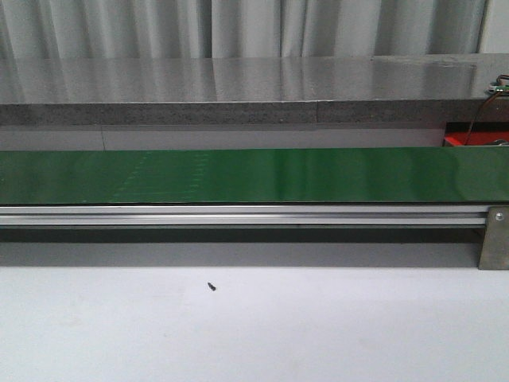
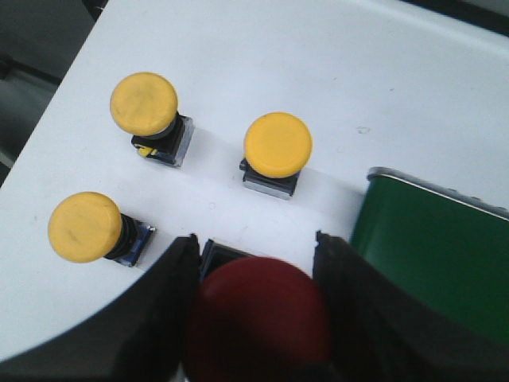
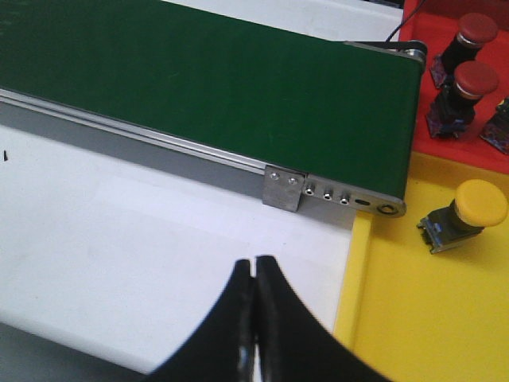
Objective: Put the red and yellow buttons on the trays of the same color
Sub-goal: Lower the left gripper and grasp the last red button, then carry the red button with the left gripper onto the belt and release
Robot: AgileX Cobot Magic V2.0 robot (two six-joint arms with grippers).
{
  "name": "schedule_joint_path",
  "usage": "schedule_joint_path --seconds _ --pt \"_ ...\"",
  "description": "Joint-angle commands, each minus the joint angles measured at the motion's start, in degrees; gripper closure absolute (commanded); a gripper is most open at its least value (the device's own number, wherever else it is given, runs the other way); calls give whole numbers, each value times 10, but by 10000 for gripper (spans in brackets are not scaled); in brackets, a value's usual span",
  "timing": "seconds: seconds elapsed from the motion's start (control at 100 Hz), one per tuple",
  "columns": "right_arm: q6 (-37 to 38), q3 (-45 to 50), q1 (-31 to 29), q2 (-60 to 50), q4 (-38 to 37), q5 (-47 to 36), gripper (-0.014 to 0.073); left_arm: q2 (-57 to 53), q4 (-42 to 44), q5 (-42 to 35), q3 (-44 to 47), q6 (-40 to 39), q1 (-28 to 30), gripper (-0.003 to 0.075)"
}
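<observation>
left fingers (image 2: 258,274) clamped on a red button (image 2: 258,318), just beside the green belt (image 2: 433,255), I'd guess to send it across | three yellow buttons (image 2: 277,145) wait on the table (image 2: 334,64) | right fingers (image 3: 254,270) pinched shut, holding nothing, by yellow tray (image 3: 429,318)

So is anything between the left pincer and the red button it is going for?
No. In the left wrist view the red button already sits between the two fingers of the left pincer, held by them. The three yellow buttons stand apart, beyond it, and the green belt lies off to one side.
</observation>
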Motion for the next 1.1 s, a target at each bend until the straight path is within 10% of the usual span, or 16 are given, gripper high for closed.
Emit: schedule_joint_path --seconds 0.0,0.78,1.09 --pt "-5 -14 0 0 5 -31 662 -52 -41 4 -17 25 -2 699" --pt "-5 -14 0 0 5 -31 662 -62 -99 12 66 79 -136 692" --pt "-5 -14 0 0 5 -31 662 -41 -90 4 68 79 -136 494"
